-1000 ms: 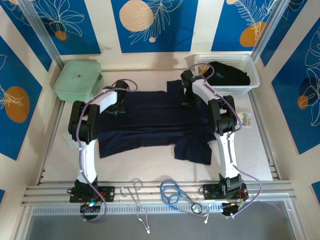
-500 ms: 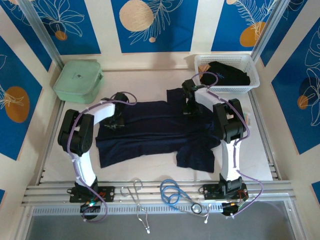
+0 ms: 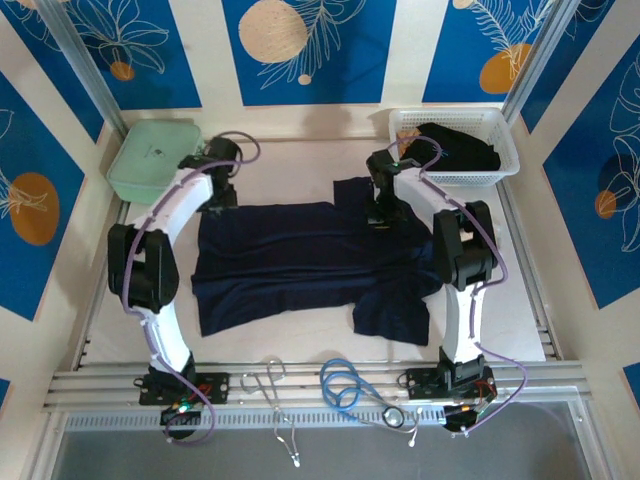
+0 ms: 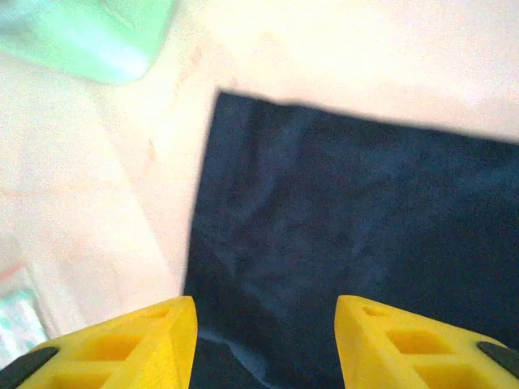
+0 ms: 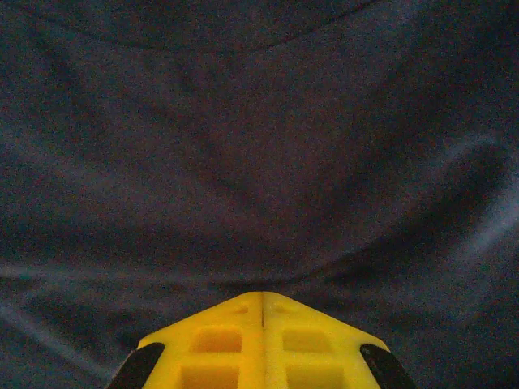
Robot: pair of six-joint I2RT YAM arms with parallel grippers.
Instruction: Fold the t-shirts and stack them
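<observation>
A plain navy t-shirt [image 3: 300,255] lies spread across the middle of the table, one sleeve [image 3: 392,312] hanging toward the near right. My left gripper [image 3: 218,195] hovers just past its far left corner [image 4: 235,109]. That gripper [image 4: 266,340] is open, with nothing between its yellow fingers [image 4: 146,340]. My right gripper [image 3: 380,214] is moving just above the shirt's far right part near the collar. Seen from the right wrist, this gripper [image 5: 261,297] is shut, and creases in the navy cloth [image 5: 259,162] run into its tips. A second dark t-shirt [image 3: 455,148] lies in the basket.
The white lattice basket [image 3: 505,128] stands at the back right. A mint-green zip case [image 3: 150,160] sits at the back left, just beyond my left gripper. Bare tabletop [image 3: 280,330] lies in front of the shirt, with a blue cable [image 3: 345,385] on the front rail.
My left gripper has opened, let go of the shirt's left edge and drawn back toward the mint case. The right gripper has stayed shut but moved a short way.
</observation>
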